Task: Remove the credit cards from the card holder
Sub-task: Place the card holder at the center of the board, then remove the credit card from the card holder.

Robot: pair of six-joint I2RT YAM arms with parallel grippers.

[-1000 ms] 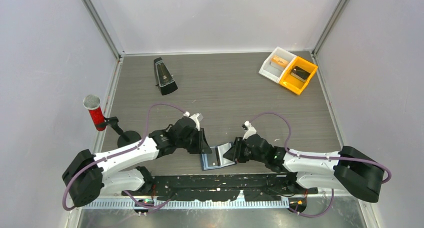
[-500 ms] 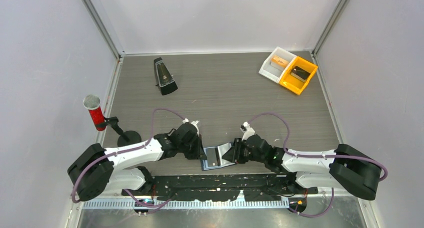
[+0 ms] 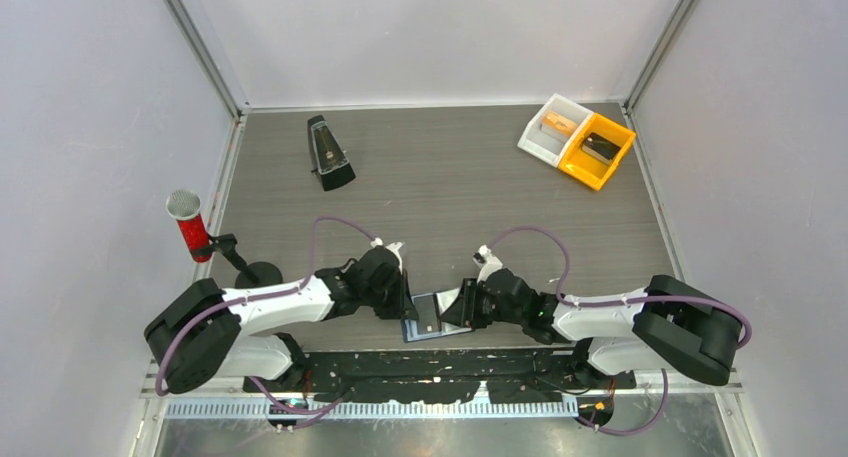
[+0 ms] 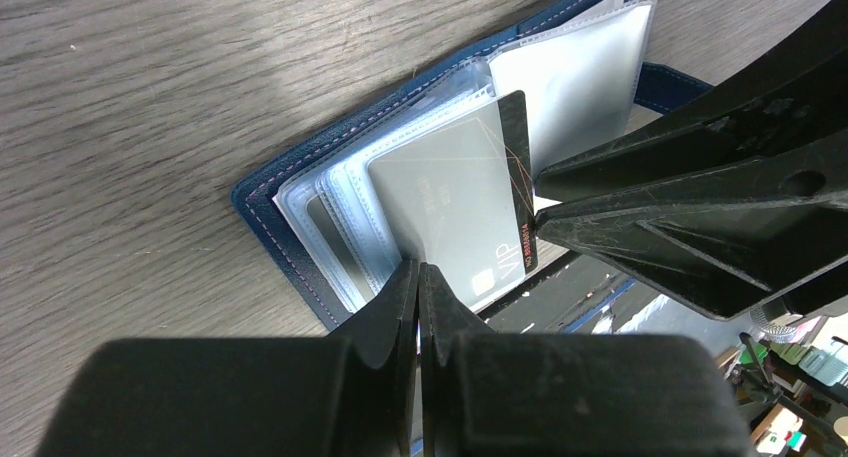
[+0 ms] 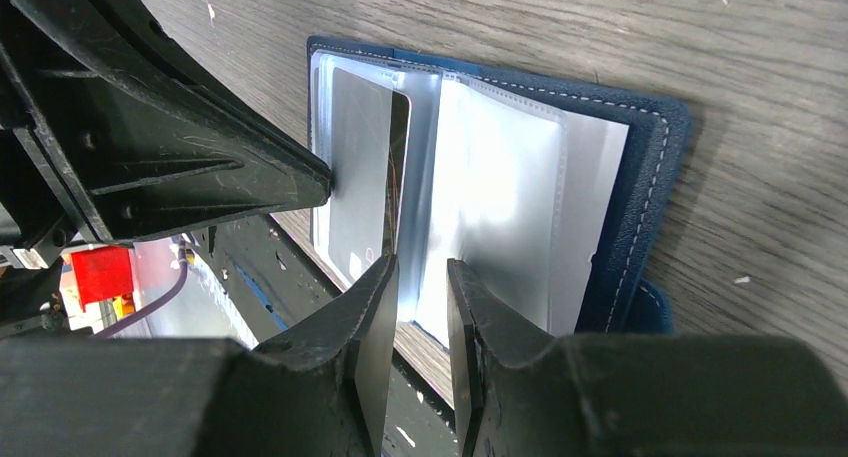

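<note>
Top view barely shows the card holder point(image 3: 428, 323): both wrists crowd over it, so only the wrist cams resolve it. It lies open on the bench point(image 3: 450, 192) at the near edge, about midway along, between the two arms. Its near corner stops just short of the black frame point(image 3: 440, 362) below.

Left tool point(image 4: 418, 277): jaws clenched, no gap. The tips sit on the near edge of a grey credit card point(image 4: 450, 197) lying on top of the clear sleeves point(image 4: 345, 212). The card corner under the tips is covered, so I can't confirm the card is actually between the pads. A darker shape shows through the lower sleeves (can't tell what).

Right tool point(image 5: 420, 277): fingers part-way apart over the middle of the holder. One upright sleeve's edge runs into the gap, with glare there, so I can't tell if it's pinched or just straddled.

Each tool blocks the other's cam. The right one fills the right side of the left wrist view, and the left one covers the left side of the right wrist view.

Elsewhere, all well apart from the holder:
- metronome point(image 3: 328, 153) toward the far-left corner
- red microphone point(image 3: 188, 225) on a stand at the left edge
- white bin point(image 3: 540, 137) and yellow bin point(image 3: 592, 172) touching at the far-right corner, holding a tan block point(image 3: 558, 124) and a dark item point(image 3: 600, 145) (too small to identify)

Writing: "VIP" on the card's dark band. The small print beside it is too fine to read.
</note>
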